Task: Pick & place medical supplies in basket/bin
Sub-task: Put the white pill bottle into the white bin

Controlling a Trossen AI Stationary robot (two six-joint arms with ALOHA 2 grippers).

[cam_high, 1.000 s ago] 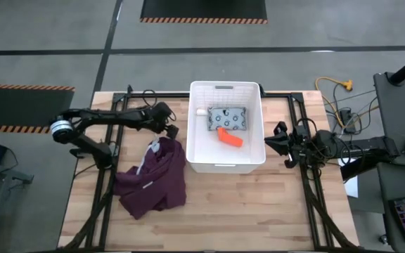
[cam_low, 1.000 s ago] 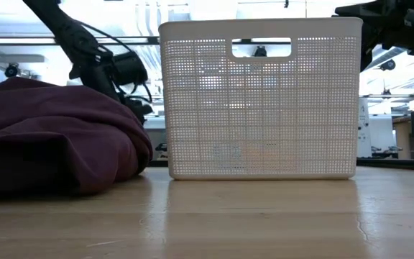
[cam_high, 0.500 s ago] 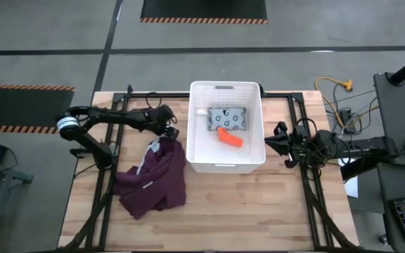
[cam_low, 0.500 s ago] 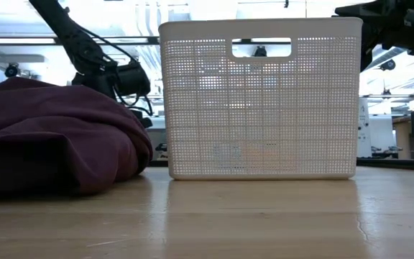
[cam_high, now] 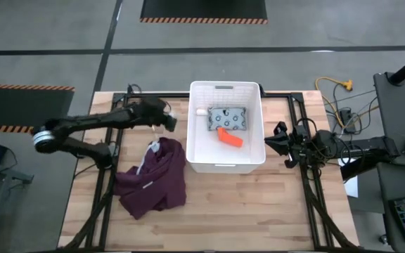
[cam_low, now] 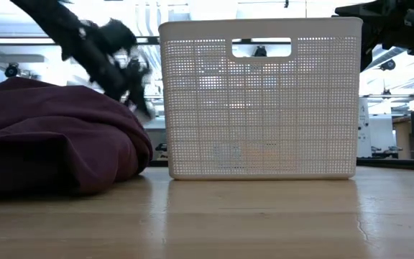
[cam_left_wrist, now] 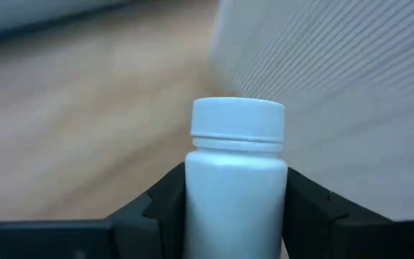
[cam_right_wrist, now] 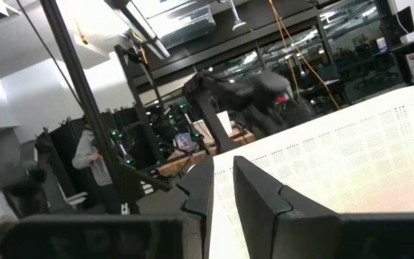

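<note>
Small white bottle [cam_left_wrist: 237,180], ribbed cap, pinched by left gripper [cam_high: 166,121] left of basket [cam_high: 226,166]. Right gripper [cam_high: 276,140] nearly pressed together. Bottle's base hidden.

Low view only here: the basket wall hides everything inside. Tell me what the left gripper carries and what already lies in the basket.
Observer: The left gripper is shut on a white bottle, cap up, as the left wrist view shows.
Operator: Place that gripper for me from above.
Observer: In the high view the left gripper is over the table, just left of the basket, not yet above it.
Operator: Now the contents.
Observer: The basket holds a grey packet, with an orange tube partly on it, and a small white piece by the left wall.
Operator: Report the right arm.
Observer: The right gripper waits beside the basket's right wall, fingers close together.
</note>
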